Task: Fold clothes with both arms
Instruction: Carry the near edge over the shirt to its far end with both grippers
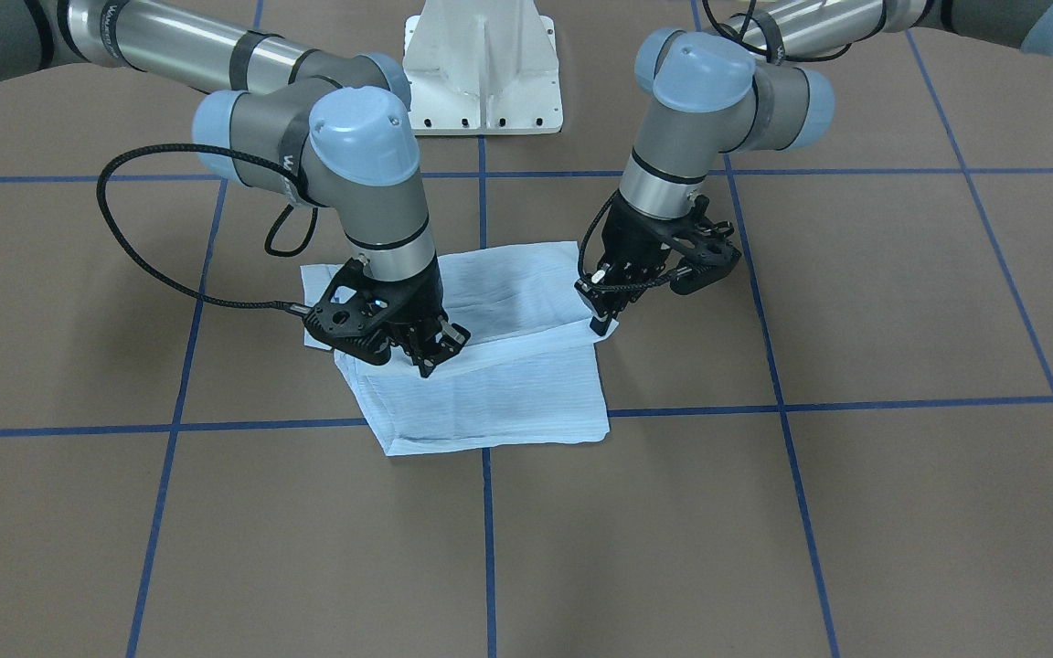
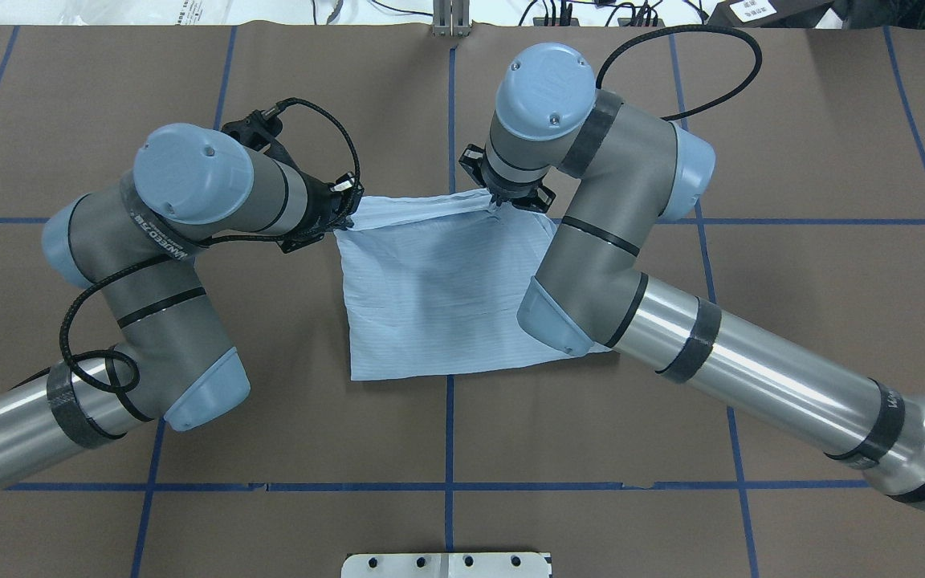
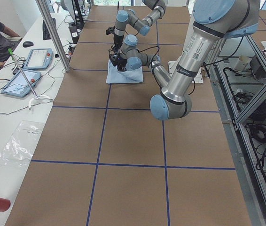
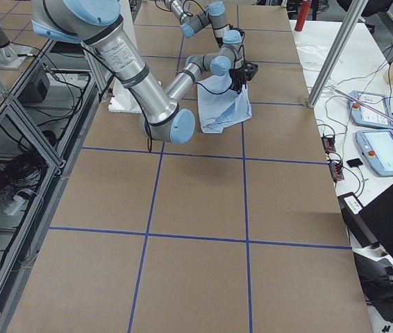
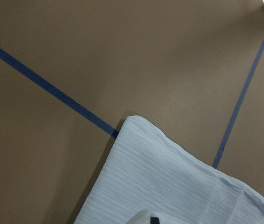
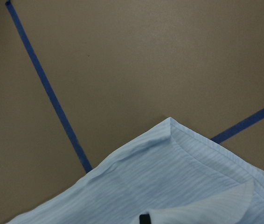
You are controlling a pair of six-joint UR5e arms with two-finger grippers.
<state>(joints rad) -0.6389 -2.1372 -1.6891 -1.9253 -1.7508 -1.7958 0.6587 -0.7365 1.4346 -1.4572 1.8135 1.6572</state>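
Two arms, one garment, one fold under way.

1. Left arm (image 2: 149, 265): comes in from the left of the table (image 2: 270, 449), elbow bent, wrist turned toward the centre.
2. Left hand (image 2: 344, 217): fingers together, clamped on the left corner of the shirt's lifted upper layer. Its wrist view shows a lip of cloth pinched at the bottom edge, above a layer lying flat.
3. Shirt (image 2: 438, 297): pale blue, finely striped, already reduced to a rough rectangle at the table's centre, lying over a crossing of blue tape lines (image 2: 450, 433). The near edge is flat on the table. The upper layer's loose edge is held up off the surface between the two hands. Collar and buttons are not visible.
4. White pedestal base (image 2: 446, 564): near edge, centre.
5. Right hand (image 2: 503, 201): fingers together, clamped on the same layer's edge, in from its right corner, about level with its partner.
6. Right arm (image 2: 615, 241): reaches in from the right, its elbow overhanging the shirt's near right corner.

Step in hand, as judged: a late fold, with the lifted edge to be brought over onto the far half.

Next move calls for: both hands travelling toward the far edge at equal pace and height, with the held edge taut so the thin cloth neither sags nor skews. Then lower it edge on edge and part the fingers.
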